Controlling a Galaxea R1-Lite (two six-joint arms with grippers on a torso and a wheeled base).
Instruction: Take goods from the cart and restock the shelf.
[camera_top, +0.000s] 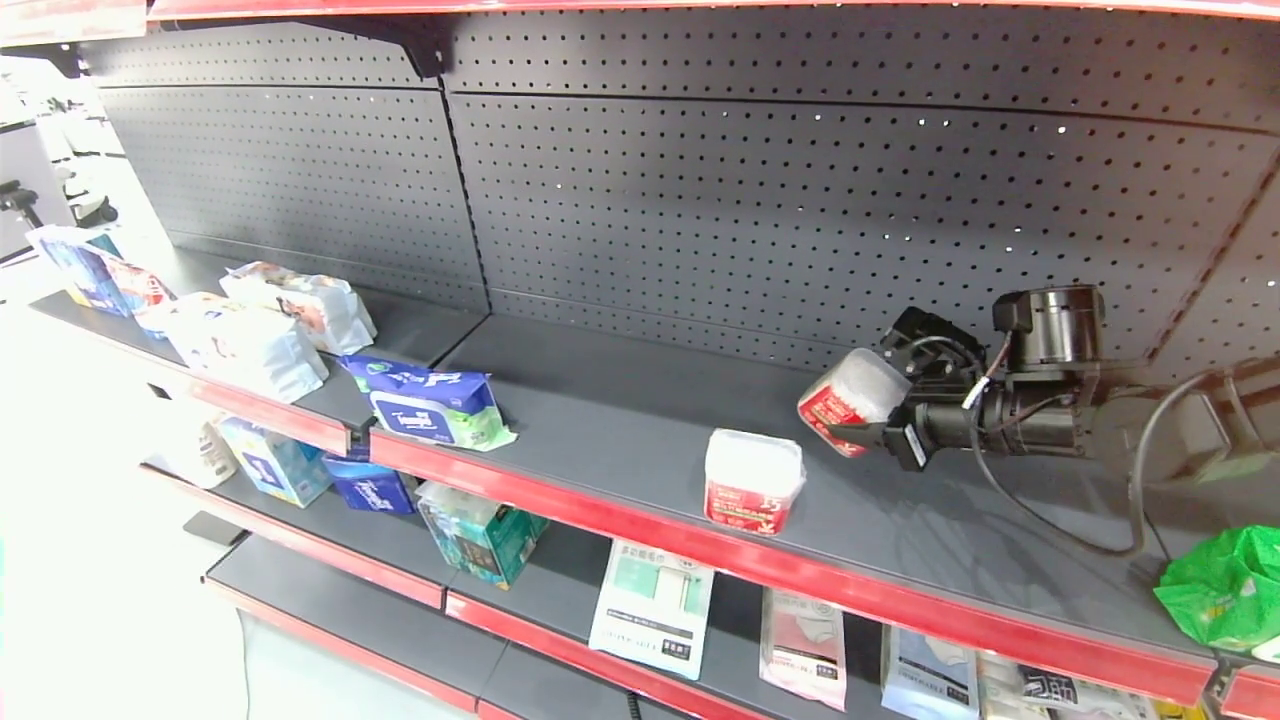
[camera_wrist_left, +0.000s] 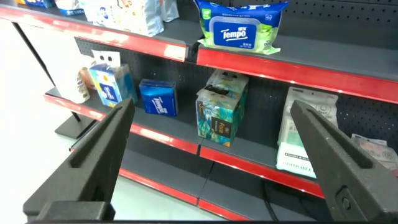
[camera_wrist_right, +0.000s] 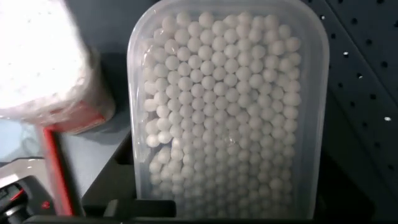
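Right hand (camera_top: 885, 425), frame centre-right, pinches one tilted tub (camera_top: 848, 395); second tub (camera_top: 752, 480) stands on shelf (camera_top: 620, 420). Both translucent rounded plastic, red-labelled, white-filled. Left hand (camera_wrist_left: 211, 112) spread.

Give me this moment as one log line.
right gripper: shut on clear plastic red-labelled tub, tipped sideways over grey shelf | second matching tub: upright near shelf front | left gripper: open

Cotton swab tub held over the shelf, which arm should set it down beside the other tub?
Right. The right gripper is shut on the cotton swab tub above the shelf, near the standing tub. The left gripper is open, empty, facing lower shelves.
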